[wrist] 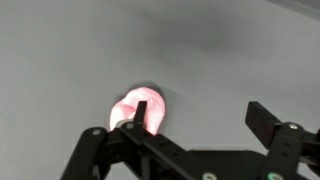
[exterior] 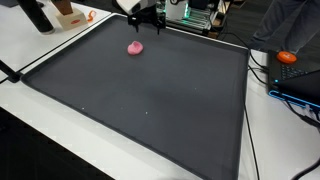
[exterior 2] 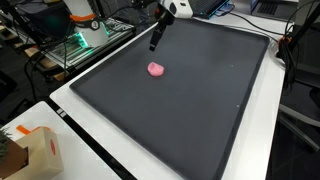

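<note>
A small pink lump (exterior: 135,47) lies on the dark mat (exterior: 150,100), toward its far side; it also shows as the pink lump (exterior 2: 156,69) on the mat (exterior 2: 190,100). My gripper (exterior: 148,24) hangs above the mat's far edge, a little beyond the lump, and appears as the gripper (exterior 2: 155,42) coming down from the top. In the wrist view the gripper (wrist: 197,115) is open, nothing between its fingers. The pink lump (wrist: 137,106) sits below and partly behind one finger (wrist: 139,112), outside the gap.
An orange object (exterior: 288,57) and cables lie on the white table beside the mat. A cardboard box (exterior 2: 30,152) stands near a table corner. Lit electronics (exterior 2: 85,40) sit past the mat's edge. The mat's raised rim (exterior: 60,100) bounds the work area.
</note>
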Tool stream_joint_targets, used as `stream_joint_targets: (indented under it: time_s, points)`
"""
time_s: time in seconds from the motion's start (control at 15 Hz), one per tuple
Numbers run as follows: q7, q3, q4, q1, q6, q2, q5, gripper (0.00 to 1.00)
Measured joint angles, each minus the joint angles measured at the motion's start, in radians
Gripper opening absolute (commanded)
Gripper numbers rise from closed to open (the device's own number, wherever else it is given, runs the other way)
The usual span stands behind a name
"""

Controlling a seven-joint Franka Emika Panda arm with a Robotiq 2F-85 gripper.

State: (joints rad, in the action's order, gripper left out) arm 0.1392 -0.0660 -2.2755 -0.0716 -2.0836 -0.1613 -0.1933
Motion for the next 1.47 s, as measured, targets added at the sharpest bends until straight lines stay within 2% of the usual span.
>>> stream_joint_targets:
  time_s: [0.87,1.47]
  points:
    - [0.293,-0.094,-0.014,-0.077,0.004,-0.084,-0.229,1.0]
    - [0.405,-0.106,-0.015,-0.082,-0.008,-0.134,-0.287,1.0]
